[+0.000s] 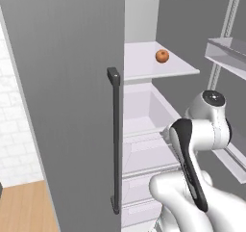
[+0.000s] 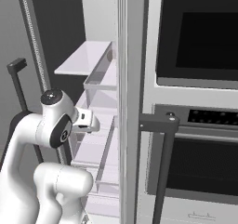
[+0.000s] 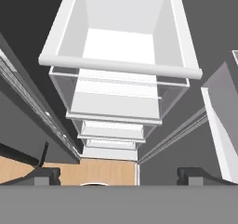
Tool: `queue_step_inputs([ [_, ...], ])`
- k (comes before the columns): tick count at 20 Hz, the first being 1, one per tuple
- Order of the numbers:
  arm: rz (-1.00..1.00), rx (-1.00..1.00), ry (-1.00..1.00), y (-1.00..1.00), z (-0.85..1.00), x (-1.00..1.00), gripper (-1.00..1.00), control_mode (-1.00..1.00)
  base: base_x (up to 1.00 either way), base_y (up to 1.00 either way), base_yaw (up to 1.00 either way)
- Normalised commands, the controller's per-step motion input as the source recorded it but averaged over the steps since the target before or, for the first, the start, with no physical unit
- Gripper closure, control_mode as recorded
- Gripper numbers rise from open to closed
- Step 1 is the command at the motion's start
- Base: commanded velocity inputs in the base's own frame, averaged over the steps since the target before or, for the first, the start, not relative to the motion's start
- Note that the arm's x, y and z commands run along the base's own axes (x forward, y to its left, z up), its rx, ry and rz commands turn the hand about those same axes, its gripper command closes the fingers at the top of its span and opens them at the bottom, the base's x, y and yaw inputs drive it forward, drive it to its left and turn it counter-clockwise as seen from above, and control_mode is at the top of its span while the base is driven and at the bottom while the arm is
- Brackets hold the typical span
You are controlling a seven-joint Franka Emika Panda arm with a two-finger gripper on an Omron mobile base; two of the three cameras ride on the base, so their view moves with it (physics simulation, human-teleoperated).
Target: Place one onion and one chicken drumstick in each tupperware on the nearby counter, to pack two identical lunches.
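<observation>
A small round orange-brown onion (image 1: 162,56) with smooth, slightly glossy skin sits alone on a flat white shelf (image 1: 144,65) inside the open refrigerator, towards the shelf's right side. Below the shelf is a deep, matte white drawer bin (image 3: 121,46) with a rounded front lip, and stepped clear-fronted drawers under it. The two-finger hand (image 3: 118,175) points down over this bin, its dark fingertips (image 3: 46,175) spread wide apart, apparently holding nothing. A dark bar handle (image 1: 115,139) runs down the grey refrigerator door.
</observation>
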Motion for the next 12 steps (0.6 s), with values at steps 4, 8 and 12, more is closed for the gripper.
queue_step_inputs([
  [4,0.09,-0.25,-0.60,0.20,0.41,0.01,-1.00,-1.00,0.00,0.00,0.00],
  [8,0.19,-0.19,-0.62,0.13,0.73,0.06,-1.00,-1.00,0.00,0.00,0.00],
  [12,0.07,0.07,-0.42,-0.08,1.00,0.06,-1.00,-1.00,0.00,0.00,0.00],
])
